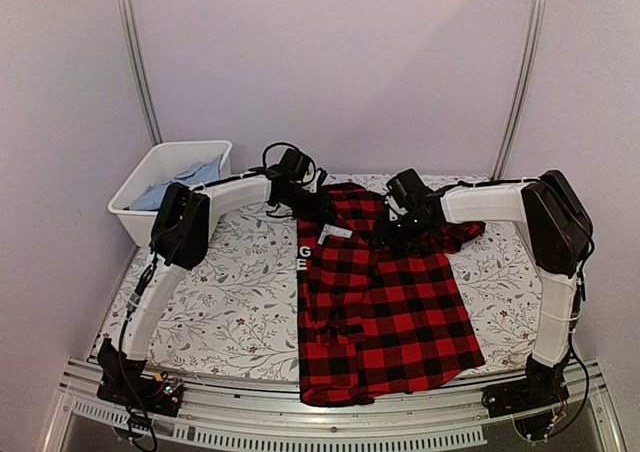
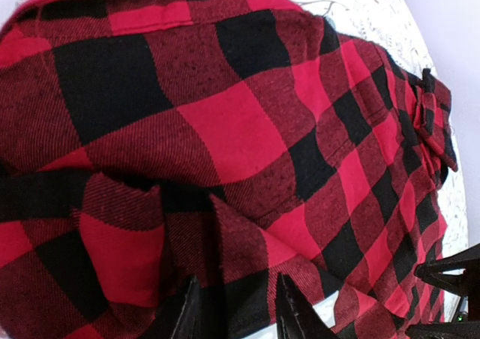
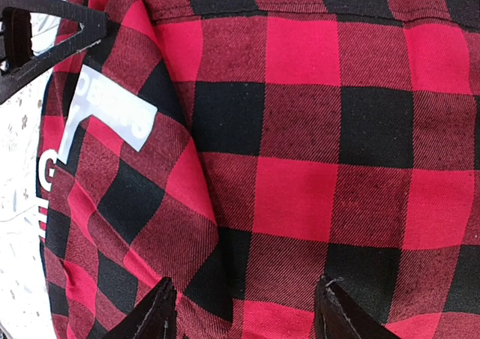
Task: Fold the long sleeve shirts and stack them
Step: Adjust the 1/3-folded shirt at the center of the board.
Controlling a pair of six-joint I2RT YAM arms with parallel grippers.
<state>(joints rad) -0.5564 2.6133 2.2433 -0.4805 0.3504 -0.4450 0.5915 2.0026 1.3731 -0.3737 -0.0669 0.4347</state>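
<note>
We see a soft red-and-black check twill shirt (image 1: 385, 302), with a white lettered tag (image 1: 335, 232), lying on the surface (image 1: 230, 292) right of a white bin (image 1: 150, 187). Right jaws gape apart; left jaws' hold unclear.

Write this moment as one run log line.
shirt: lying on table | left gripper: at shirt, grip unclear | right gripper: open over shirt

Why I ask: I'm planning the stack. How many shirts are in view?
1 for certain: the checked shirt spread on the table. Blue cloth in the bin, far left, may be another; cannot tell.
</note>
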